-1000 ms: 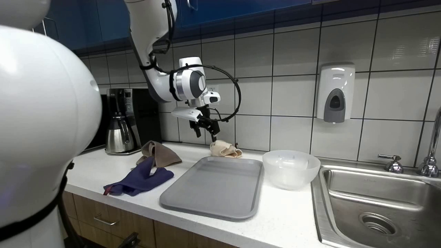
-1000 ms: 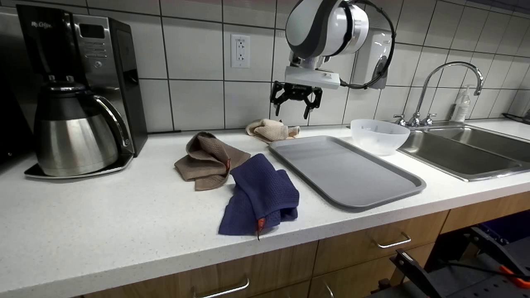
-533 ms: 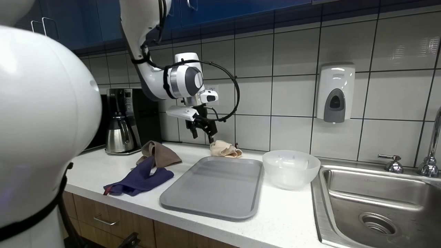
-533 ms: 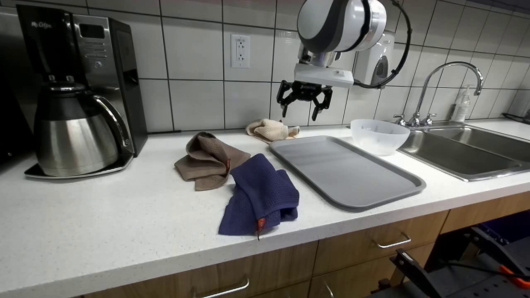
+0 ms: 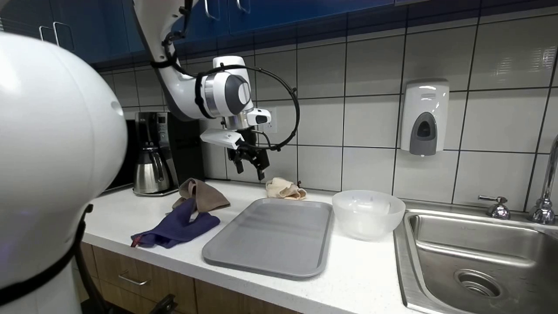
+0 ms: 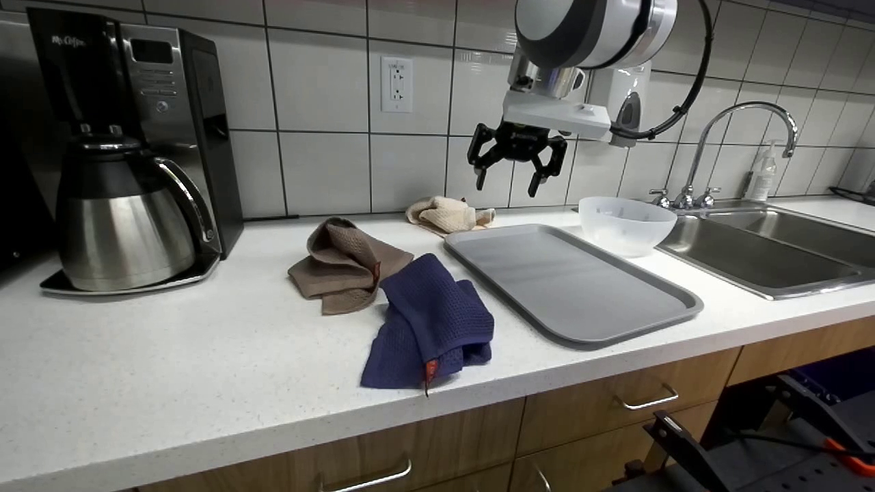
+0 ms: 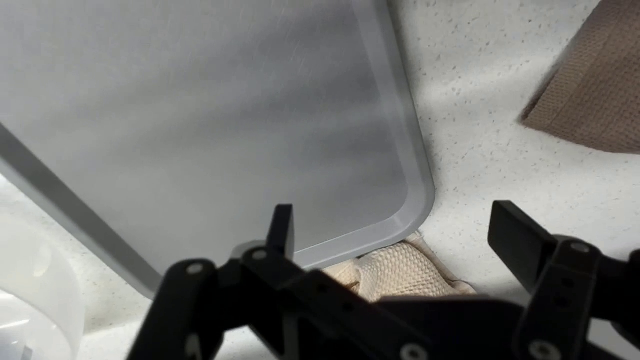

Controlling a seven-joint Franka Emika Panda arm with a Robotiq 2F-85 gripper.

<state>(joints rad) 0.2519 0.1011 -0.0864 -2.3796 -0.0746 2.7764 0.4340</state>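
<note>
I have the black two-fingered gripper [image 6: 508,184] hanging in the air well above the far side of the white speckled countertop [image 6: 225,369], its fingers spread wide and pointing down. In my wrist view, the gap between the fingertips lies over a rounded corner of the flat grey plastic tray [image 7: 280,125] and over the crumpled cream waffle-weave cloth [image 7: 400,272] at that corner. The cloth lies at the tray's far left end, near the white tiled wall [image 6: 321,89]; I can't tell whether the rim only meets it or rests partly on it.

To the left of the tray, in both exterior views, I see the rumpled brown fabric cloth [image 6: 348,263] and, nearer, the folded navy-blue woven cloth [image 6: 431,324]; a corner of the navy one seems to meet the brown. On the tray's right, just beside its far end, stands the round translucent white plastic bowl [image 6: 625,225], with the stainless-steel sink [image 5: 471,233] further right. Well over to the left stands the black-and-silver coffee maker [image 6: 157,123] with its steel carafe [image 6: 130,232]. A white-and-grey soap dispenser [image 5: 425,117] hangs on the wall.
</note>
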